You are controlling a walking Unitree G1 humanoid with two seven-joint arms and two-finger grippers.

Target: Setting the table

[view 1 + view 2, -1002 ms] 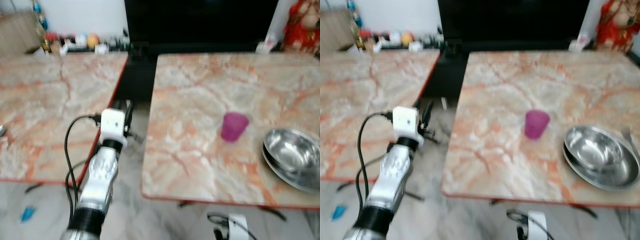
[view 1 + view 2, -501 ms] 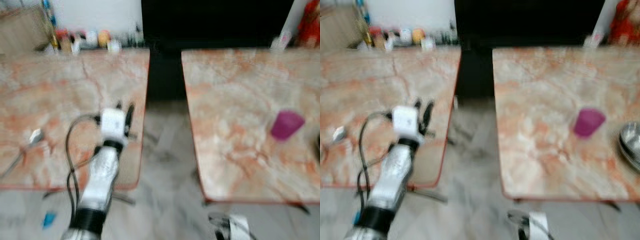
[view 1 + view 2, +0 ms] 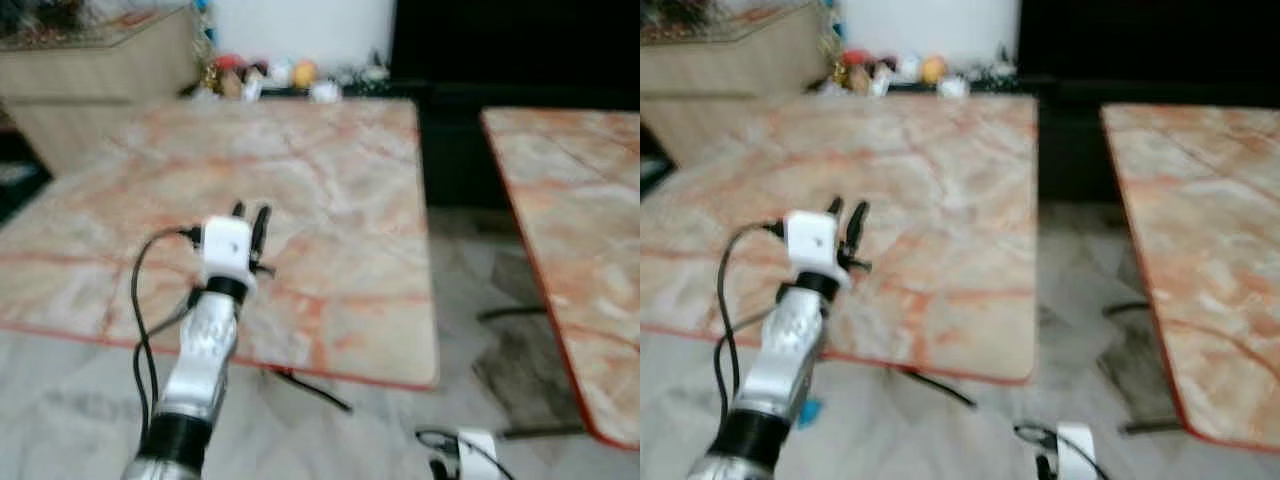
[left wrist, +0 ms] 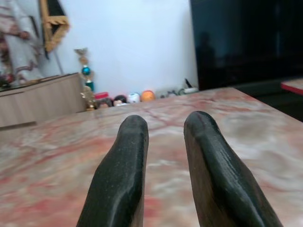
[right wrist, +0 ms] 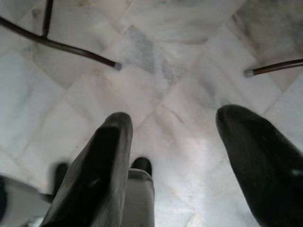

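- Left gripper raised over marble table, fingers slightly parted, holding nothing.
- Right gripper hanging wide apart, empty, above tiled floor.
- Second marble table alongside, gap between.
- Trinkets beyond far edge.

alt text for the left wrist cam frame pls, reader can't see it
The left end effector is held well above a marble-patterned table, its two black fingers slightly apart with nothing between them. Beyond the table's far edge are small colourful ornaments along a white wall, a wooden cabinet to one side and a dark screen to the other.
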